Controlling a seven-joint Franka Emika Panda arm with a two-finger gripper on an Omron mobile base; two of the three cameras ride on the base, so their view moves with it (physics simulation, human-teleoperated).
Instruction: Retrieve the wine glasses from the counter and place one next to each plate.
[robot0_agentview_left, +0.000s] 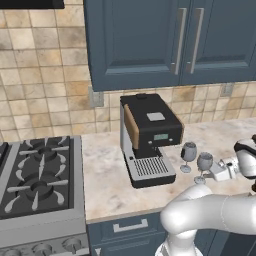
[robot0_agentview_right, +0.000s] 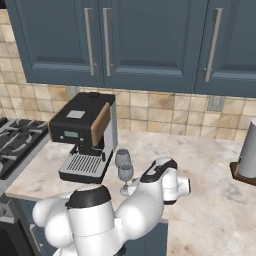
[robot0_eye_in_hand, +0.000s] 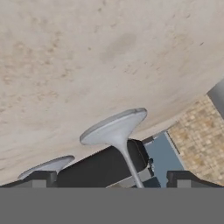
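Two clear stemmed wine glasses stand side by side on the marble counter (robot0_agentview_left: 107, 175), just right of a coffee machine. The farther glass (robot0_agentview_left: 188, 152) (robot0_agentview_right: 122, 158) is next to the machine's drip tray. The nearer glass (robot0_agentview_left: 204, 163) (robot0_agentview_right: 125, 174) is right in front of my gripper (robot0_agentview_left: 221, 169), which comes in low from the right, open. In the rolled hand view the nearer glass's thin stem (robot0_eye_in_hand: 129, 168) runs between my gripper's (robot0_eye_in_hand: 111, 180) spread fingertips, its round foot (robot0_eye_in_hand: 113, 126) on the stone; the other glass's foot (robot0_eye_in_hand: 47, 165) lies to one side. The plates are out of view.
A black coffee machine (robot0_agentview_left: 150, 132) (robot0_agentview_right: 85, 132) stands left of the glasses. A gas stove (robot0_agentview_left: 37, 177) fills the counter's left end. Navy wall cabinets (robot0_agentview_left: 165, 40) hang overhead. A grey cylinder on a brown base (robot0_agentview_right: 247, 152) stands at the far right. The counter's front edge (robot0_agentview_right: 30, 192) runs close below.
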